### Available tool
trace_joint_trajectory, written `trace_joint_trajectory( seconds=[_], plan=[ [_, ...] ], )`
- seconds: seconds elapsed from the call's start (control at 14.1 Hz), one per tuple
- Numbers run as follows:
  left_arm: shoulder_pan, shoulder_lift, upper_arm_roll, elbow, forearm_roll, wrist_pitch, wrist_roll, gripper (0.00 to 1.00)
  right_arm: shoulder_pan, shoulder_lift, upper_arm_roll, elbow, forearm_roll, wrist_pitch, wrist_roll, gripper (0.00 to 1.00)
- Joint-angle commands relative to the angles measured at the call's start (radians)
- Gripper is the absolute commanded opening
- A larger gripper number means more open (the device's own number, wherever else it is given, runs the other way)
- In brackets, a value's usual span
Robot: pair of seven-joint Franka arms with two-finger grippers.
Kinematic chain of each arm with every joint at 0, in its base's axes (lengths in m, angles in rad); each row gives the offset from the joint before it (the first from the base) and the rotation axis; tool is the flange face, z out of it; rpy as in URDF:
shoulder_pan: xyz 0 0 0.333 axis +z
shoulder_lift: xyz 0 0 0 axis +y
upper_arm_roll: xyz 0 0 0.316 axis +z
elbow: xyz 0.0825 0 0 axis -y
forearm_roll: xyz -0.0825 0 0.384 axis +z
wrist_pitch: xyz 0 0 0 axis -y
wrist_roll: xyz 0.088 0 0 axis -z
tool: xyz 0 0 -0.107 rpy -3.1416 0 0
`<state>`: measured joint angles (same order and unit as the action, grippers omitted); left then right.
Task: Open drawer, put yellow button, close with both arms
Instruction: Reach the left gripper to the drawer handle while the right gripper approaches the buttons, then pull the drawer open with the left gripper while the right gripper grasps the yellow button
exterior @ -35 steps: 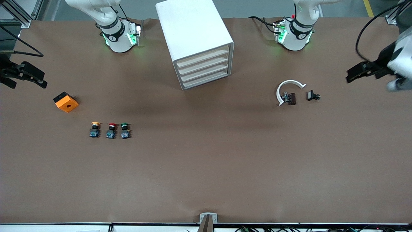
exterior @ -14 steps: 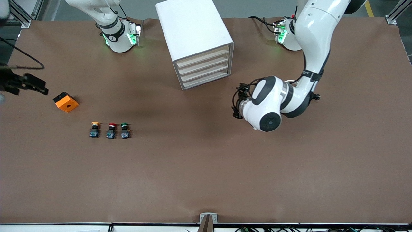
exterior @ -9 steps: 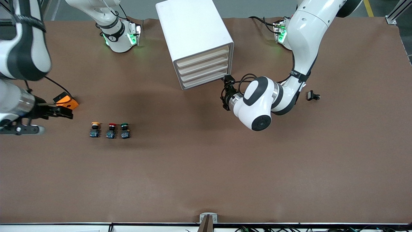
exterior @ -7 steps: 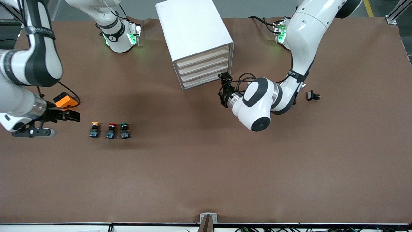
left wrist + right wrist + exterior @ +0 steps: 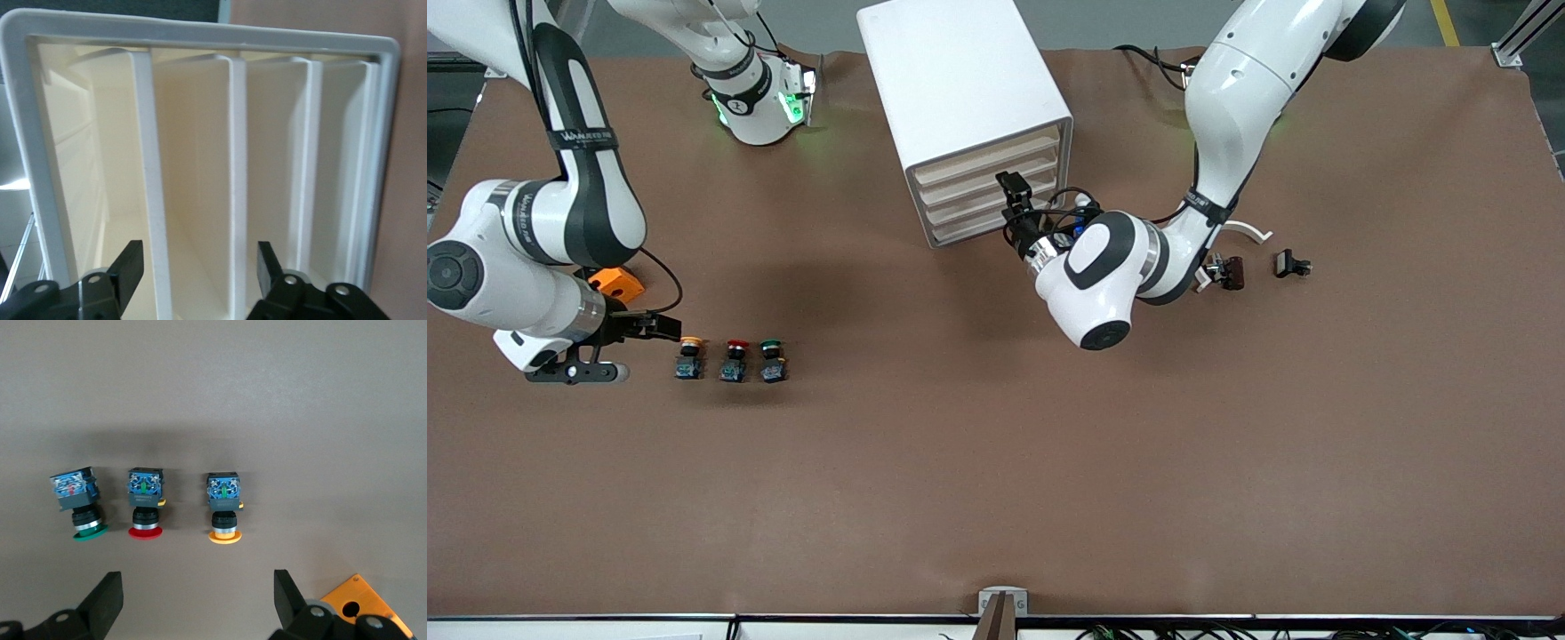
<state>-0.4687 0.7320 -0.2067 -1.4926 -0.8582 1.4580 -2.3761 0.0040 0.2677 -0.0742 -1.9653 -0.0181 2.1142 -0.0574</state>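
Note:
The white cabinet (image 5: 960, 80) stands at the table's middle, near the robots' bases. Its uppermost drawer (image 5: 987, 153) is shut, like the three lower drawers. My left gripper (image 5: 1012, 188) is open and empty, close in front of the drawer fronts. In the left wrist view the gripper (image 5: 199, 261) faces them, and the uppermost drawer (image 5: 93, 167) is the one farthest from the table. The yellow button (image 5: 690, 354) lies on the table and also shows in the right wrist view (image 5: 224, 507). My right gripper (image 5: 660, 327) is open and empty still well above its cap, also seen in its wrist view (image 5: 197, 590).
A red button (image 5: 735, 358) and a green button (image 5: 773, 358) lie in a row with the yellow one. An orange block (image 5: 618, 283) sits partly under my right arm. A white curved piece (image 5: 1249, 233), a brown part (image 5: 1232, 271) and a black part (image 5: 1289, 263) lie toward the left arm's end.
Both arms have swung in from the table's ends. The left gripper moved up to the cabinet's drawer fronts. The right gripper moved past the orange block toward the yellow button.

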Motion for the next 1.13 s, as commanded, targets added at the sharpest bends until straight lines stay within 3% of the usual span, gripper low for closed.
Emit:
trace_joint_trajectory(
  seconds=[0.0, 0.14, 0.42, 0.5, 0.64, 0.71, 1.06],
  plan=[
    [-0.019, 0.015, 0.004, 0.026, -0.021, -0.039, -0.037, 0.70, -0.021, -0.005, 0.008, -0.082, -0.011, 0.116, -0.012, 1.00],
    [-0.051, 0.026, 0.004, 0.026, -0.022, -0.039, -0.037, 0.64, -0.026, 0.002, 0.008, -0.124, -0.016, 0.170, -0.028, 1.00],
    [-0.059, 0.050, 0.004, 0.026, -0.087, -0.065, -0.035, 0.41, -0.042, 0.042, 0.008, -0.127, -0.016, 0.173, -0.035, 1.00],
    [-0.059, 0.055, 0.004, 0.026, -0.091, -0.074, -0.035, 0.33, -0.044, 0.057, 0.008, -0.127, -0.016, 0.184, -0.035, 1.00],
    [-0.059, 0.056, 0.004, 0.026, -0.091, -0.074, -0.035, 0.05, -0.047, 0.089, 0.008, -0.127, -0.016, 0.228, -0.039, 1.00],
    [-0.057, 0.056, 0.006, 0.026, -0.091, -0.074, -0.037, 0.00, -0.052, 0.109, 0.008, -0.126, -0.016, 0.248, -0.039, 1.00],
    [-0.016, 0.064, 0.033, 0.057, -0.087, -0.071, -0.026, 0.00, -0.053, 0.198, 0.010, -0.101, -0.014, 0.328, -0.038, 1.00]
  ],
)
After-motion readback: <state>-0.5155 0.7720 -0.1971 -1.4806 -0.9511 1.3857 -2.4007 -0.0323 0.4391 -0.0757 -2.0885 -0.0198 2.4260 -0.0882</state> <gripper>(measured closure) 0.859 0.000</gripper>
